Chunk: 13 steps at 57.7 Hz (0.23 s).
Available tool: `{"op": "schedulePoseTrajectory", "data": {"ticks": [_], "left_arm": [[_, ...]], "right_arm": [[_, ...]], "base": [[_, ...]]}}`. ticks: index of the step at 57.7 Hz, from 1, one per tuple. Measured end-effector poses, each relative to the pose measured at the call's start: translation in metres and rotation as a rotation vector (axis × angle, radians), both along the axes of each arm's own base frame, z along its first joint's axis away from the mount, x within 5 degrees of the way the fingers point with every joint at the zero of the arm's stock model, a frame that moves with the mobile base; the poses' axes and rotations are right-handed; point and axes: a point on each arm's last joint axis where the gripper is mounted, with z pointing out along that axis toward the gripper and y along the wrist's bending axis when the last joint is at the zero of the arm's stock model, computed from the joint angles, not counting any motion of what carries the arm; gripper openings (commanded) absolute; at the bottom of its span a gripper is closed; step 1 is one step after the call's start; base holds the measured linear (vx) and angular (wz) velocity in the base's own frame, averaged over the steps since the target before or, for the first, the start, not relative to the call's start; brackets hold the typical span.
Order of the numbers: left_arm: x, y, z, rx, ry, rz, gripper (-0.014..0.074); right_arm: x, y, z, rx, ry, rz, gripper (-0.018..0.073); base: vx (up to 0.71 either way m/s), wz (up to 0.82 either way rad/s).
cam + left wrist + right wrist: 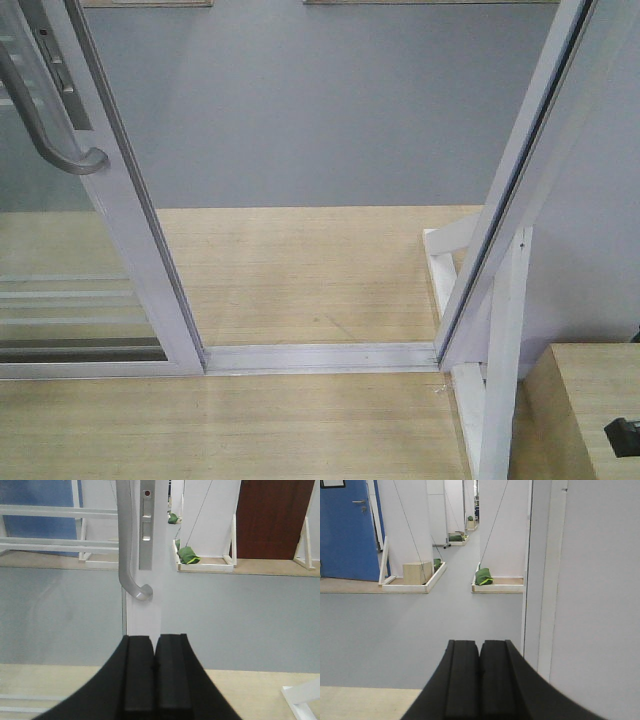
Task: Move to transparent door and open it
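We see the transparent door (70,290) at the left of the front view, slid aside, leaving the floor track (320,357) bare at lower centre. Its curved grey handle (127,555) sits in the upper centre of the left wrist view, above and apart from the left gripper (154,672), whose jaws are pressed together holding nothing. The right gripper (480,675) is likewise closed and empty, facing grey floor at the frame's lower centre. Beyond it, shallow white trays (497,588) hold green bags (483,576) and a wooden box (417,573).
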Motion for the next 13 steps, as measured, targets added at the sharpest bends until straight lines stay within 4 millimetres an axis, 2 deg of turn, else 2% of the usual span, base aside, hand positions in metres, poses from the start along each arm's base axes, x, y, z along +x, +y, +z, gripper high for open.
{"op": "schedulePoseTrajectory", "data": {"ticks": [13], "left_arm": [[0.0, 0.0, 0.0, 0.0, 0.0, 0.0, 0.0]], "right_arm": [[0.0, -0.0001, -0.0002, 0.0, 0.002, -0.001, 0.0]], "base": [[0.0, 0.0]]}}
